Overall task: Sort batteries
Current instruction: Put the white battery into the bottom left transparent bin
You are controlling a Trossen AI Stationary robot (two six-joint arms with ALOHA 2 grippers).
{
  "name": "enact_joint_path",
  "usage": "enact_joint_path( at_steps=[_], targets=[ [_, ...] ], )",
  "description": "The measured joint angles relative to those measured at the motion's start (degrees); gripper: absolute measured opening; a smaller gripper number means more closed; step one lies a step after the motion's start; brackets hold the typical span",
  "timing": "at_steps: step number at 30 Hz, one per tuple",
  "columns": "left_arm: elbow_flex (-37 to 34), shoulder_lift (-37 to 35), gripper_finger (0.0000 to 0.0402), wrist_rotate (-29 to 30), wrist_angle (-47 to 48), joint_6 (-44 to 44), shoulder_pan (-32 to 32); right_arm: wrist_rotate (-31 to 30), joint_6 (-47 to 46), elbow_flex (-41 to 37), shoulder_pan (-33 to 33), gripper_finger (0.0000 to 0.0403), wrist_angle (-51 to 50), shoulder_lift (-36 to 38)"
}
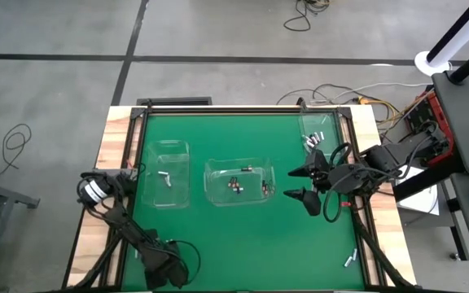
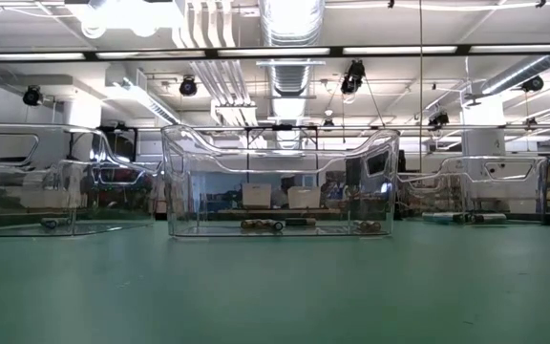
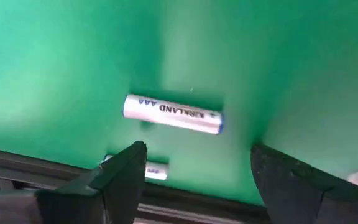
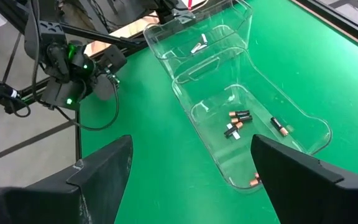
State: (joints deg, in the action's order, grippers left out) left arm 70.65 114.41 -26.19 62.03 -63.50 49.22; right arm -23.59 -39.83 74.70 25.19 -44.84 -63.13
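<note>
Right of the middle bin (image 1: 238,181), right gripper (image 1: 301,183) hovering above the mat (image 1: 234,244), fingers spread wide, nothing between them. Middle bin just ahead of its tips, holding several dark, copper-ended batteries (image 4: 238,122); seen also in high view at (image 1: 236,185). Beyond that, left bin (image 1: 166,172) with two silvery batteries (image 1: 166,175), same ones in right wrist view at (image 4: 199,45). Behind the right gripper, near the mat's far right corner, right bin (image 1: 319,130) with a few batteries (image 1: 313,138) inside. Well off to the gripper's near side, loose battery (image 1: 349,260) lying on mat by the near right edge.

At the mat's near left edge, left gripper (image 3: 194,171) low over the mat, fingers apart, empty. Just ahead of its fingertips, silvery AAA battery (image 3: 173,114) flat on mat, lying crosswise to the fingers, not touched. Second battery (image 3: 149,171) closer in, against the dark frame rail (image 3: 42,165), partly hidden behind one finger.

Low view: three clear bins in a row, middle one (image 2: 280,182) nearest, batteries (image 2: 262,225) on its floor; neither gripper in that picture.
</note>
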Motion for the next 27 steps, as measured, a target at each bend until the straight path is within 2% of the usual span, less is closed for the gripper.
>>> enact_joint_path(
  at_steps=[7, 11, 17, 22, 27],
  targets=[
    [-0.32, -7.93, 0.0264, 6.76, -2.09, -16.15, -0.01, 0.00, 0.02, 0.00, 0.00, 0.0328, 0.00, 0.00],
    [-1.49, -11.02, 0.0263, 6.81, -5.01, -25.14, -0.06, 0.01, 0.23, 0.00, 0.00, 0.0328, 0.02, 0.00],
    [-5.19, -11.37, 0.0263, 8.83, -14.91, -37.93, -0.71, 0.01, 0.32, 0.00, 0.00, 0.0329, 0.05, 0.00],
    [-7.96, -11.37, 0.0263, 9.80, -15.03, -46.01, -0.76, 0.02, -0.09, 0.00, 0.02, 0.0331, 0.09, 0.00],
    [-7.89, -11.48, 0.0263, 9.92, -14.96, -50.50, -0.75, 0.03, -0.62, 0.00, 0.02, 0.0325, 0.09, 0.00]
  ],
)
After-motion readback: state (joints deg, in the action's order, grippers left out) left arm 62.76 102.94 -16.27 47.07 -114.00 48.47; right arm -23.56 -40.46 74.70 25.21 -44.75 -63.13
